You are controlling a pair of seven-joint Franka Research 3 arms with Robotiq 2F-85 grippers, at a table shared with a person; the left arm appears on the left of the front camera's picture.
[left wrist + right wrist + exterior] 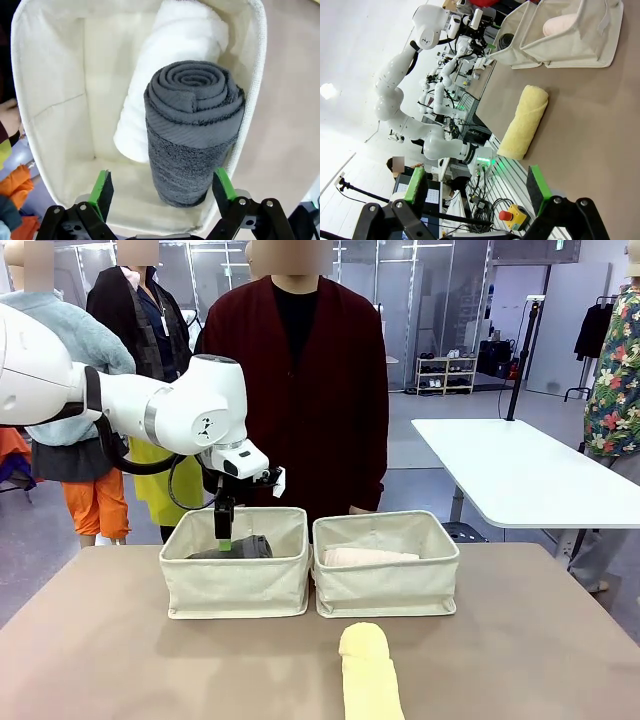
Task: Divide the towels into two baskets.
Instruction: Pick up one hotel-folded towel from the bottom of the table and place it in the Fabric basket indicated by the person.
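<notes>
1. Over the left basket [238,585], the left gripper [224,540] hangs with its fingers pointing down into the bin.
2. From the left wrist view, the left gripper [163,189] stands open. The dark grey towel [192,130] sits between its green pads, with a clear gap at one pad.
3. That grey roll lies inside the left basket [257,75], against one wall and touching the white towel [170,65] beside it.
4. From the front, the dark grey towel [240,547] just shows above the rim.
5. The right basket [385,590] stands just beside the left one and holds the pale pink towel [365,557].
6. On the desk [120,640], nearer the robot, the pale yellow towel [368,675] lies outside both bins, in front of the right one.
7. The right gripper [477,182] is open and holds nothing, hovering above the desk near the pale yellow towel [524,122].
8. A person [310,390] stands behind the baskets.
</notes>
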